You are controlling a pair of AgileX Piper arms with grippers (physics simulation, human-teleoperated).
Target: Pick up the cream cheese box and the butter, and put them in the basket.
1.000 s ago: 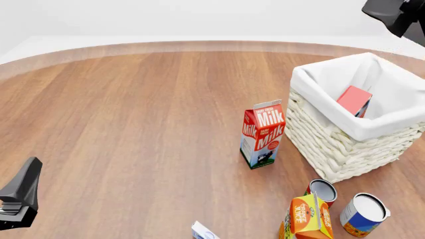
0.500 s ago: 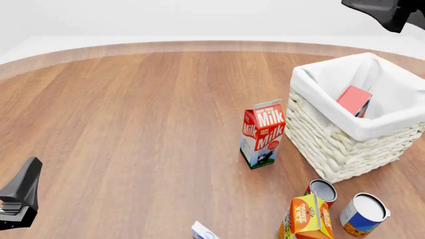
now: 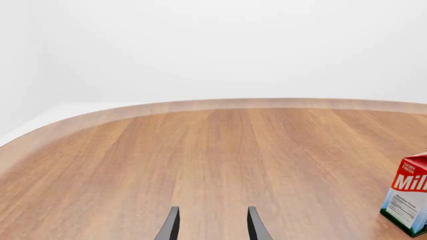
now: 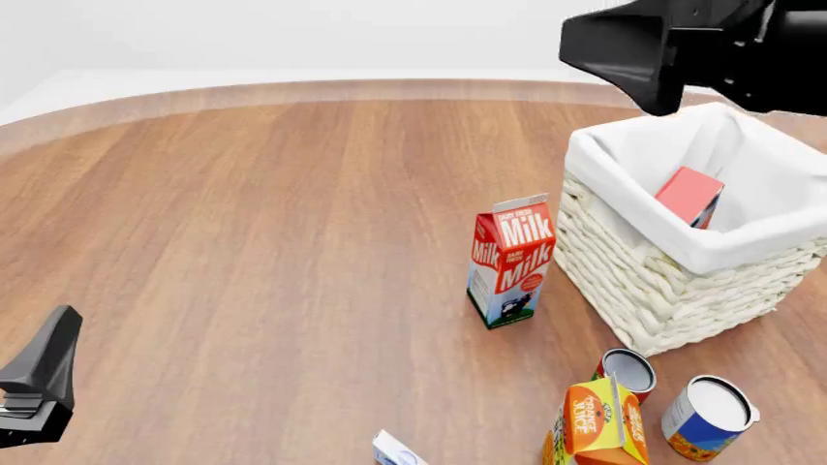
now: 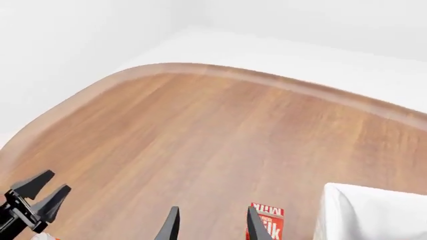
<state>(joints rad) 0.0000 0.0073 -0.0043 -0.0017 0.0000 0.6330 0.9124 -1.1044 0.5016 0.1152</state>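
Front view: my basket point(image 4: 672, 291) sits at the right of the round wooden table point(image 4: 259, 223), cream wicker with a white cloth liner folded over the rim. Inside it the butter point(image 4: 689, 196) leans against the liner, a red oblong box tilted on end. The milk carton point(image 4: 512, 260) stands upright just beside the basket's left wall. Nearer me are an orange gabled juice carton point(image 4: 597, 422) and two open-topped cans point(image 4: 706, 417), one partly hidden behind the juice. The cream cheese box point(image 4: 397, 450) is at the bottom edge, only a white and blue corner showing. My right gripper point(image 4: 621, 53) hovers above the basket's far rim; my left gripper point(image 4: 37, 383) is low at the left edge.

Left wrist view: the two dark fingers point(image 3: 171, 226) stand apart, nothing between them, over bare wood grain. The milk carton point(image 3: 408, 200) is at the edge.

Right wrist view: the fingers point(image 5: 171, 226) are likewise parted and empty, above the table, with the milk carton's top point(image 5: 265, 225) and the liner point(image 5: 373, 212) below.
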